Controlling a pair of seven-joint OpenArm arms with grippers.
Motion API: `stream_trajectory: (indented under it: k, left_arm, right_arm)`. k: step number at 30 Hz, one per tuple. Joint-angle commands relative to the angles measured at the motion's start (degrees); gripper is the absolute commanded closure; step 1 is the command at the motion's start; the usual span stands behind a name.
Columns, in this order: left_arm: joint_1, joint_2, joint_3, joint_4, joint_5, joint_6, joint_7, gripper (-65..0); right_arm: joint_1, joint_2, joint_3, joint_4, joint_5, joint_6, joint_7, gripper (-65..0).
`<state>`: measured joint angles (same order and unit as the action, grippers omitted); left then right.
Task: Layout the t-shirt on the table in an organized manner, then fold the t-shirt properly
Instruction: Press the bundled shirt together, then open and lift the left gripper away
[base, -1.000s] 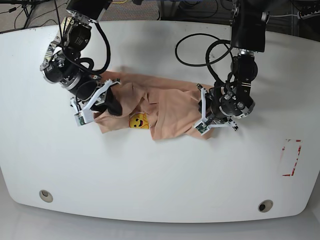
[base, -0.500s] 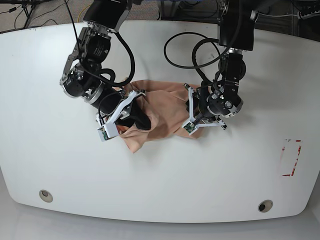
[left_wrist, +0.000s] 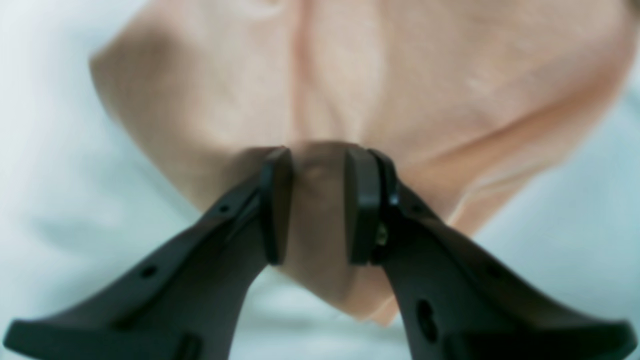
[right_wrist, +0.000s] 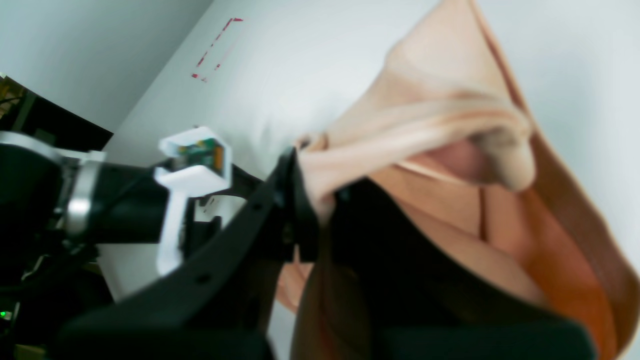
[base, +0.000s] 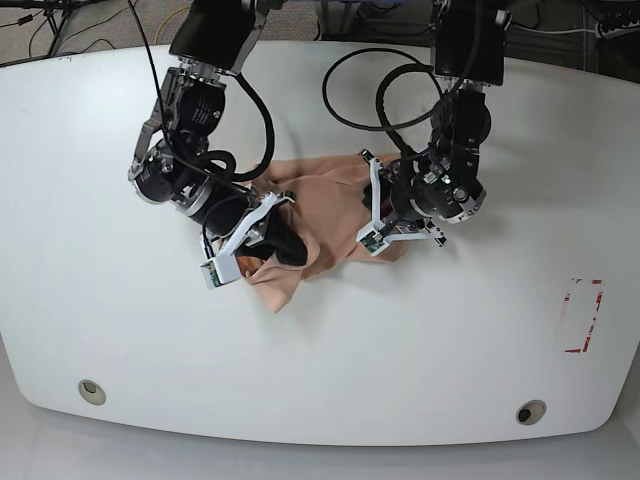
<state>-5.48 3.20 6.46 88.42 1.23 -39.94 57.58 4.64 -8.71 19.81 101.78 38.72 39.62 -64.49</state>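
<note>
T-shirt (base: 315, 215) sits bunched mid-table (base: 330, 350), far left of the red dashed mark (base: 582, 315), both grippers (left_wrist: 317, 205) (right_wrist: 320, 200) clamped on folds, so pinching several layers could tangle it.

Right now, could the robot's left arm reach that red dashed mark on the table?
Probably, but not freely: its fingers are clamped on the t-shirt, which would drag along toward the red dashed mark.

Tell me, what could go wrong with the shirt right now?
1. Both claws, left and right, pinch the shirt close together, so it may stay a crumpled bunch instead of spreading flat.
2. The left claw grips only a small fold; a hard tug could let it slip out.
3. The arms sit close and might bump.
</note>
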Motion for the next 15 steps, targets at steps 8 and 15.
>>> stream_trajectory:
  k: [8, 15]
  left_arm:
    - [-1.16, -1.31, -11.43, 7.01, -15.70, -0.06, 1.80, -16.0]
    - [0.24, -6.85, -12.13, 3.67, -24.84, -0.06, 0.13, -16.0]
  right_arm:
    - [0.94, 0.93, -0.16, 0.77, 1.59, 0.38, 1.85, -1.0]
    - [0.85, 1.37, -0.16, 0.68, 1.59, 0.38, 1.85, -1.0]
